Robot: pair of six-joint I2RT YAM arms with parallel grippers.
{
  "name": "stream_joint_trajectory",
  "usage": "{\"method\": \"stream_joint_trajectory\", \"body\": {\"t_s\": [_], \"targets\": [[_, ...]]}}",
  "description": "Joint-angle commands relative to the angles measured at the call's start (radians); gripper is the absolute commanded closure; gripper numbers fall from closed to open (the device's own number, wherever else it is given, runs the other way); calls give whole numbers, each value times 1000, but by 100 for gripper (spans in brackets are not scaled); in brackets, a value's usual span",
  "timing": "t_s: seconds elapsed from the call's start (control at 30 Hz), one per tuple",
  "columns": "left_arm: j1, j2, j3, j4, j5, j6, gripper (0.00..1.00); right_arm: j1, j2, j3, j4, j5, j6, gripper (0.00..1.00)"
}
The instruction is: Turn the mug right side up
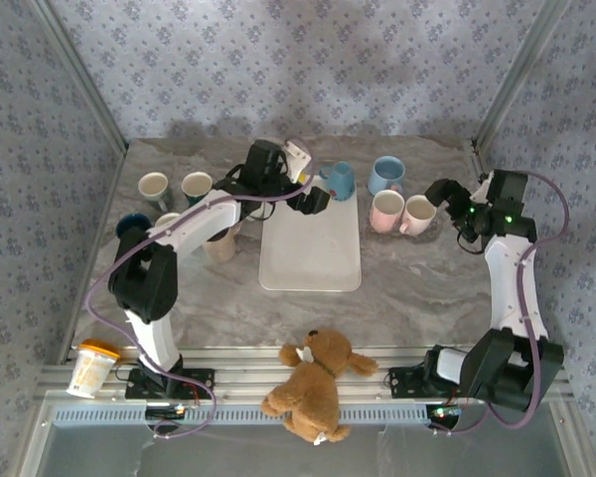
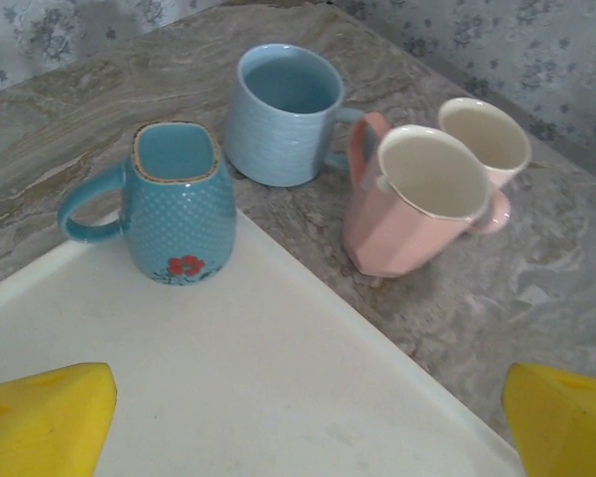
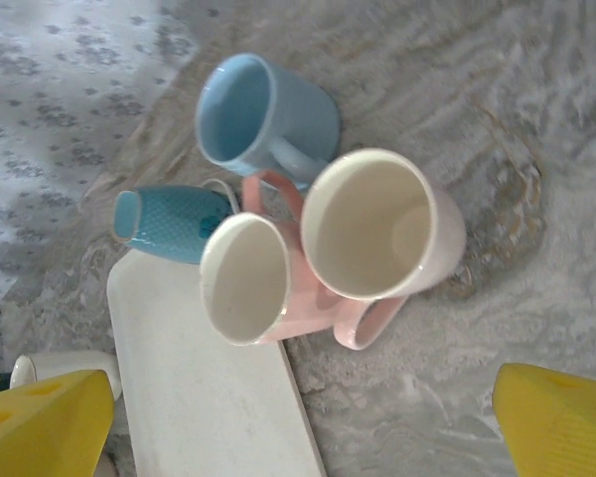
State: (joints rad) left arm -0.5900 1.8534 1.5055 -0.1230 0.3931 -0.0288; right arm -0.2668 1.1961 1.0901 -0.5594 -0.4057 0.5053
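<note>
Evidently not yet righted, the teal dotted ceramic mug (image 2: 179, 214) stands mouth-down on the white tray (image 2: 228, 378)'s corner, two pink glazed mugs (image 2: 407, 214) touching nearby; left gripper (image 1: 315, 199) and right gripper (image 1: 444, 191) hover wide, empty.

White arm links (image 1: 194, 221), black joints (image 1: 149, 283), looping lilac cables (image 1: 567, 214), yellow pincer fingers (image 2: 40, 417), green wrist lights (image 1: 509, 216)

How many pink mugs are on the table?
2. Left pink mug and right pink mug stand together, right of the tray, near the pale blue mug.
</note>
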Motion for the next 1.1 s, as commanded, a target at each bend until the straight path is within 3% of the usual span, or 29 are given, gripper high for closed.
{"method": "stream_joint_trajectory", "body": {"t_s": [0.0, 0.33, 0.57, 1.07], "targets": [[-17, 75, 105, 0, -84, -53, 1, 3, -61, -14, 46, 21, -101, 0], [-70, 344, 452, -163, -262, -125, 1, 5, 3, 24, -62, -42, -77, 0], [-79, 475, 624, -225, -306, -123, 1, 13, 53, 42, -68, -109, 2, 0], [-79, 682, 846, -259, -329, -48, 5, 50, 58, 61, -91, -125, 53, 0]]}}
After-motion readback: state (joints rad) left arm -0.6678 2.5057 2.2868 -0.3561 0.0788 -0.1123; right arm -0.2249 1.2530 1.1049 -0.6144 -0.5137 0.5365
